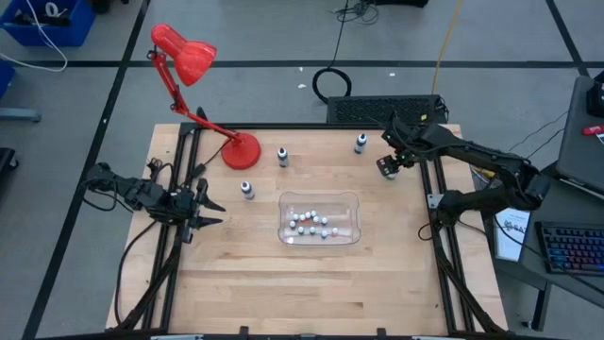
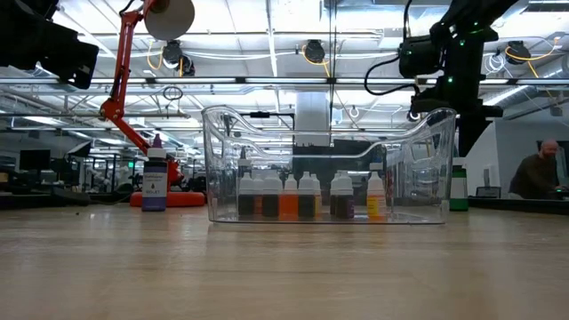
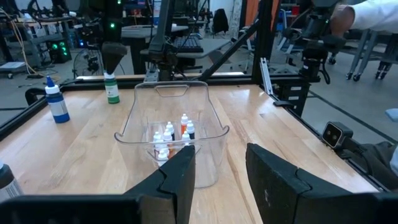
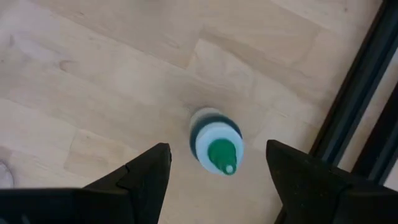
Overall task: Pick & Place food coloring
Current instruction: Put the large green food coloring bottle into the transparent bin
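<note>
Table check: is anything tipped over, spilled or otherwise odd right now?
Nothing stands out. The loose food coloring bottles stand upright, the clear bin sits square with its bottles upright, and no spill shows on the table.

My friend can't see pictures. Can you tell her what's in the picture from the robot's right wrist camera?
A tiny food coloring bottle with a green tip stands upright on the wooden table, seen from straight above. The right gripper hangs over it with its two dark fingers spread wide, one on each side, not touching the bottle. A black frame rail runs along the table's edge.
</note>
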